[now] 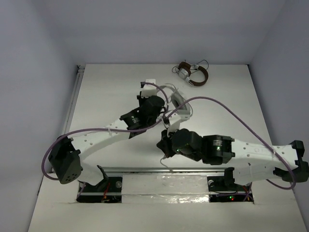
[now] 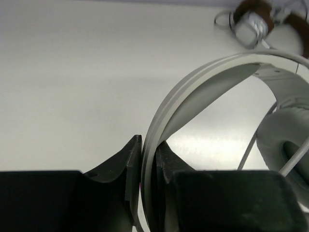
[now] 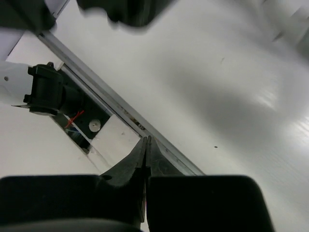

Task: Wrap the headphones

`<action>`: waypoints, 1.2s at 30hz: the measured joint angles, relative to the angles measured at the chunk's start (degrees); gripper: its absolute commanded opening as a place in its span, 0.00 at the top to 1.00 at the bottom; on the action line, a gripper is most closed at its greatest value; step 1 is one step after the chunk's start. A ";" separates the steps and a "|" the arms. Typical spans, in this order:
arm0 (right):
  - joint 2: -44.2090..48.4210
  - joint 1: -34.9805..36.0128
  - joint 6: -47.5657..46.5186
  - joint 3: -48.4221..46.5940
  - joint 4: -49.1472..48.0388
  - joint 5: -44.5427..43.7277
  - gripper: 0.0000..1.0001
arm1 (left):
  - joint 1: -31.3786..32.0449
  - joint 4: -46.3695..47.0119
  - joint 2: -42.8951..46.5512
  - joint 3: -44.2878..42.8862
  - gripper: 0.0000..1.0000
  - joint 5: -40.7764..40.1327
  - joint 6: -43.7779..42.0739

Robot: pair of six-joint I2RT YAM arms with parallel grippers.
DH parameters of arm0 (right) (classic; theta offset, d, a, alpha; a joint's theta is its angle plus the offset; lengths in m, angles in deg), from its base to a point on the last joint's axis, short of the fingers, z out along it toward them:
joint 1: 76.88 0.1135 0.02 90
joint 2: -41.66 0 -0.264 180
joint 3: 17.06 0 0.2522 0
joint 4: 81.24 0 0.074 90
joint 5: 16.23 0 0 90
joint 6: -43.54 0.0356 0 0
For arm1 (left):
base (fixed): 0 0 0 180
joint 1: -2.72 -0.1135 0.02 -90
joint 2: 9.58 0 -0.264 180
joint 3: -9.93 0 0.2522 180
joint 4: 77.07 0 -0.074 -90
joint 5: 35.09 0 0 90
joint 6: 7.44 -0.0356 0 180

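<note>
The white headphones (image 1: 177, 100) are held up above mid-table, partly hidden under my left arm. In the left wrist view their wide headband (image 2: 203, 77) arches up from the jaws, with a padded earcup (image 2: 285, 140) at the right and the thin light-grey cable (image 2: 251, 145) crossing in front of it. My left gripper (image 2: 148, 150) is shut on the headband; it also shows in the top view (image 1: 161, 104). My right gripper (image 1: 165, 145) is nearer the front rail, its jaws pressed together (image 3: 146, 140). A thin strand of cable (image 1: 164, 163) hangs from it in the top view; the right wrist view does not show it.
Smaller brown-and-silver headphones (image 1: 190, 73) with a dark cord lie at the far edge, also in the left wrist view (image 2: 256, 19). A metal rail (image 1: 145, 170) runs along the near edge by the arm bases. Purple arm cables (image 1: 231, 113) loop over the table.
</note>
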 measured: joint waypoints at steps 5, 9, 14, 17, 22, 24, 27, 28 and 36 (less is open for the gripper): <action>2.73 -1.27 -4.79 -4.90 9.35 -2.34 1.00 | 5.16 -7.39 0.20 1.66 1.00 1.11 2.32; 4.57 -2.84 -7.87 -5.05 14.29 -3.61 1.00 | 7.26 -11.39 1.27 2.89 1.00 2.56 3.80; 7.48 -5.11 -10.29 -5.05 18.58 -5.84 1.00 | 7.72 -14.91 4.79 5.01 1.00 6.36 4.02; 8.37 -6.88 -11.15 -5.05 19.80 -7.76 1.00 | 7.85 -15.87 6.51 5.35 1.00 8.20 3.89; 8.37 -9.14 -11.72 -5.03 20.63 -11.80 1.00 | 7.85 -17.68 8.70 5.55 1.00 10.03 3.67; 8.48 -10.10 -11.37 -5.05 20.09 -14.91 1.00 | 7.85 -19.21 10.08 5.57 1.00 10.78 2.97; 8.85 -12.07 -10.27 -4.81 20.02 -19.96 1.00 | 7.82 -21.75 11.74 5.57 1.00 11.47 1.75; 9.01 -12.50 -9.84 -4.70 20.06 -21.51 1.00 | 7.82 -22.27 12.24 5.57 1.00 11.69 1.31; 12.22 -15.52 -8.55 -1.66 17.64 -28.06 1.00 | 7.41 -22.84 16.63 5.55 1.00 19.98 -1.51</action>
